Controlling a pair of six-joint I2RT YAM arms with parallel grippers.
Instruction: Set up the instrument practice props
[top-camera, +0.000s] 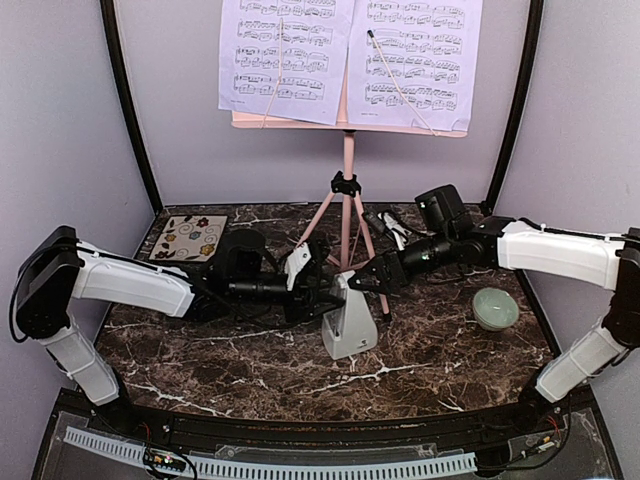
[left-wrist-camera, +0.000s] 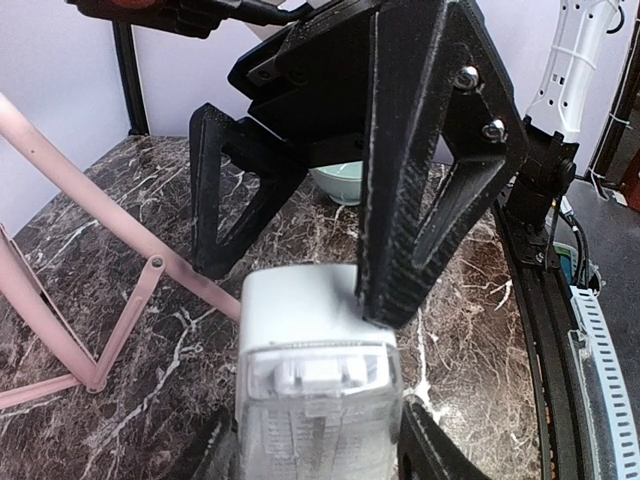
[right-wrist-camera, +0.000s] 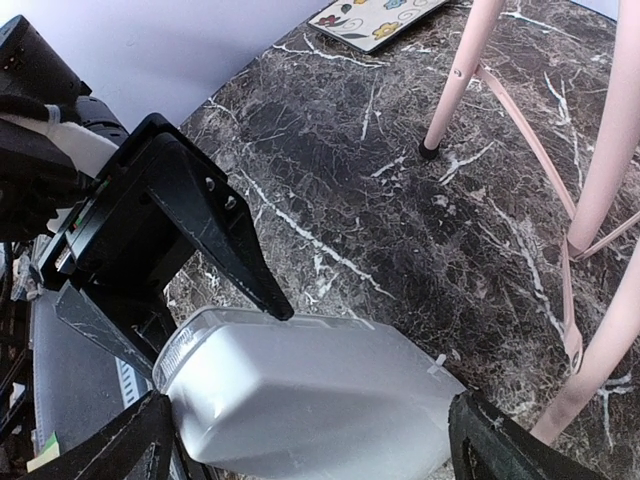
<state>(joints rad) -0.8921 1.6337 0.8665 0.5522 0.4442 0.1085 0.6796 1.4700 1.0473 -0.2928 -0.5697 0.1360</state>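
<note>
Left gripper (top-camera: 325, 290) seemingly clamping metronome (top-camera: 347, 322), right gripper (top-camera: 365, 278) open around its top

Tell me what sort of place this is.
Likely a staged robot test cell, not a real music room: plain lavender walls, a marble-look tabletop, and a music stand with metronome as props.

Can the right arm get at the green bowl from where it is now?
Probably yes. The bowl sits alone on the marble just below the right forearm, nothing around it. But the right gripper is at the metronome alongside the left gripper, so it would have to back away first.
</note>
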